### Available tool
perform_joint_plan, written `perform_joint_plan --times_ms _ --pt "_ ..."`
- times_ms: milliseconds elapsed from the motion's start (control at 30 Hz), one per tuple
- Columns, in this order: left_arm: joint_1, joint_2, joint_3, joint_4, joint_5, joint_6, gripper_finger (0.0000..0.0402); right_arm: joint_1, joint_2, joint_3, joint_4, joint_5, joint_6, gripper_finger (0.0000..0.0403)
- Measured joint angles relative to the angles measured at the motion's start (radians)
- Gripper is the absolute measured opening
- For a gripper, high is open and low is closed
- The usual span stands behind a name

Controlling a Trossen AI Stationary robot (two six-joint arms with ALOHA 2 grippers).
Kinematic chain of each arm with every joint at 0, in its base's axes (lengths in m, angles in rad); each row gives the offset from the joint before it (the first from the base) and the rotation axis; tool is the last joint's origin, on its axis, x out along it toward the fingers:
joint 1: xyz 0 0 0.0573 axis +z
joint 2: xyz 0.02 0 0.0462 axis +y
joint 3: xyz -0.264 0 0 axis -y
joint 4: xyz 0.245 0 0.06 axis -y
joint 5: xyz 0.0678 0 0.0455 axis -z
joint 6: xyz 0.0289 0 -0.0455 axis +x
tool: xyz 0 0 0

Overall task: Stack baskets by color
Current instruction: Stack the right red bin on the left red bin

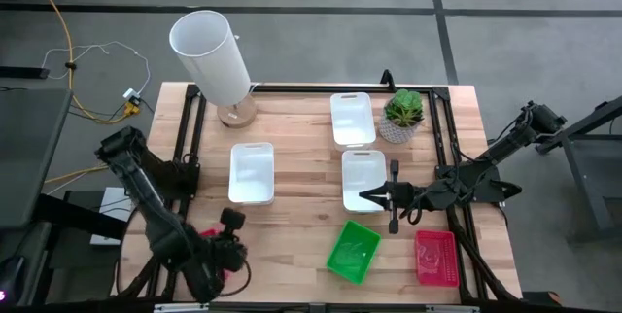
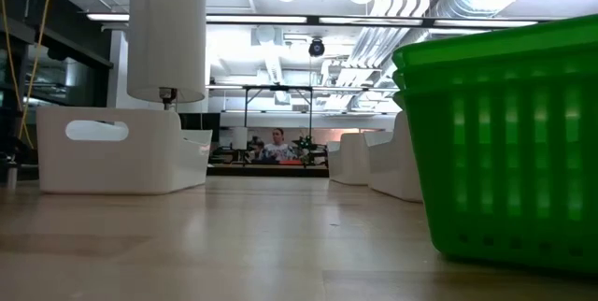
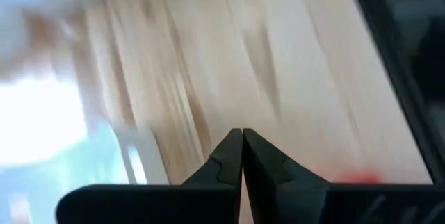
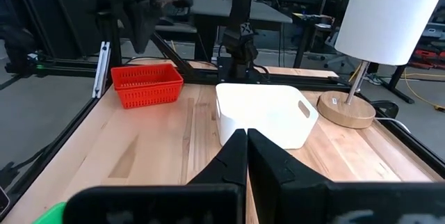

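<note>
We see white baskets (image 1: pixel 252 173) at centre, a green basket (image 1: pixel 353 251) at five o'clock, red basket (image 1: pixel 435 257) beside it. Right gripper (image 1: pixel 367 195) and left gripper (image 3: pixel 242 135), seemingly empty, are pressed together.

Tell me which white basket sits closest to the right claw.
The white basket in the table's middle-right, right beside the right claw. The other two stand farther off: one by the potted plant, one on the table's left half.
</note>
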Motion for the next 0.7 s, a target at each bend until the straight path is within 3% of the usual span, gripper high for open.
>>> perform_joint_plan --times_ms 167,300,400,467,600,700 --pt "0.137 -0.112 -0.164 0.401 0.0 0.276 0.0 0.0 0.0 0.0 0.0 -0.004 0.023 0.0" --pt "0.292 -0.2 -0.379 0.864 0.145 0.493 0.0 0.0 0.0 0.0 -0.003 -0.011 0.023 0.0" --pt "0.401 -0.231 -0.554 1.239 0.302 0.578 0.0 0.0 0.0 0.0 -0.004 -0.011 0.023 0.0" --pt "0.444 -0.239 -0.661 1.461 0.354 0.614 0.0 0.0 0.0 0.0 -0.009 -0.011 0.023 0.0" --pt "0.454 -0.238 -0.843 1.817 0.341 0.663 0.0 0.0 0.0 0.0 -0.009 -0.015 0.023 0.0" --pt "0.425 -0.243 -0.929 2.01 0.269 0.676 0.0 0.0 0.0 0.0 -0.009 -0.014 0.023 0.0"
